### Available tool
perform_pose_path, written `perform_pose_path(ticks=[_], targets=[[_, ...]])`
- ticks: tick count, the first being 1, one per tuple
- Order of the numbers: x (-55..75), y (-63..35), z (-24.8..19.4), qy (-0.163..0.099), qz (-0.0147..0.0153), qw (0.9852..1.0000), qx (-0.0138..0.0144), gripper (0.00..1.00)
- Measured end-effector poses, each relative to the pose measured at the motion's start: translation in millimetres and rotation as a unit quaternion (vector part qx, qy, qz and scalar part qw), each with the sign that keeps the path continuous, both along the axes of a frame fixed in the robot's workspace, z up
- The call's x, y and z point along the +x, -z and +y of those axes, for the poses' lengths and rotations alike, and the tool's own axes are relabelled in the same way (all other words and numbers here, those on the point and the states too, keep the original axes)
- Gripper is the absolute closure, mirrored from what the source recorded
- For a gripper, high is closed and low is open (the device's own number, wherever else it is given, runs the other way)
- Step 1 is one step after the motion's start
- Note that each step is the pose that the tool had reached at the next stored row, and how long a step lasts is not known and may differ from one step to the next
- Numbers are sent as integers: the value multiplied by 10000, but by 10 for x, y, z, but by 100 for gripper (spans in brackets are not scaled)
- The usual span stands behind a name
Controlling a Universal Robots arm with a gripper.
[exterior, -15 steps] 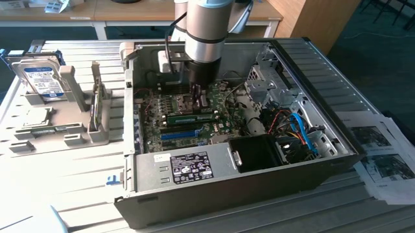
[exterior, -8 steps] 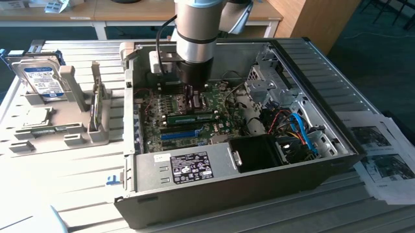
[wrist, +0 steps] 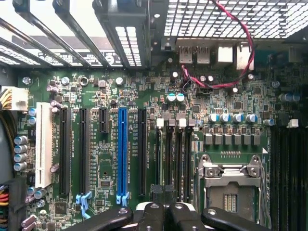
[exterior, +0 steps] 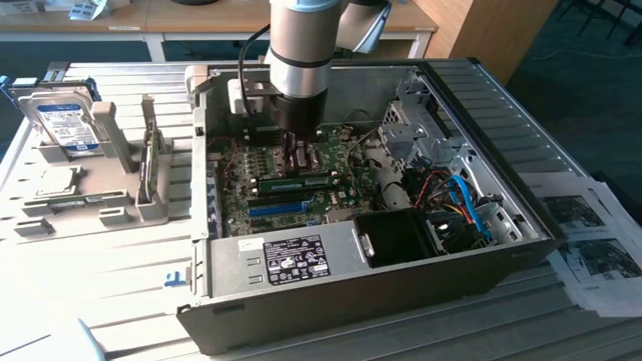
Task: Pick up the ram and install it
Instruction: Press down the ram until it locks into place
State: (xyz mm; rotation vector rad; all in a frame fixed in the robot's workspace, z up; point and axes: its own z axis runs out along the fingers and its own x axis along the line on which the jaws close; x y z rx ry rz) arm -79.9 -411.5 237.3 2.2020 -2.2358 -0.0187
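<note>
No lettering can be read. A white label with black print on the power supply (exterior: 293, 258), a blue-and-white label on the hard drive (exterior: 63, 120), and printed paper sheets (exterior: 592, 248) are all illegible.

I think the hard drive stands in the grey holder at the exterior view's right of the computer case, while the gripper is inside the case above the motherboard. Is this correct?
Not quite. The exterior view shows the hard drive in the grey holder at its left of the computer case, not its right. The gripper is indeed inside the case, above the motherboard.
</note>
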Motion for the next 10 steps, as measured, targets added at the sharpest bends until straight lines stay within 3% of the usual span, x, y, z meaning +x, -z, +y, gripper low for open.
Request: perform_pose_path(ticks=[10], targets=[[-2, 29, 0, -1, 0, 10000, -1, 90]])
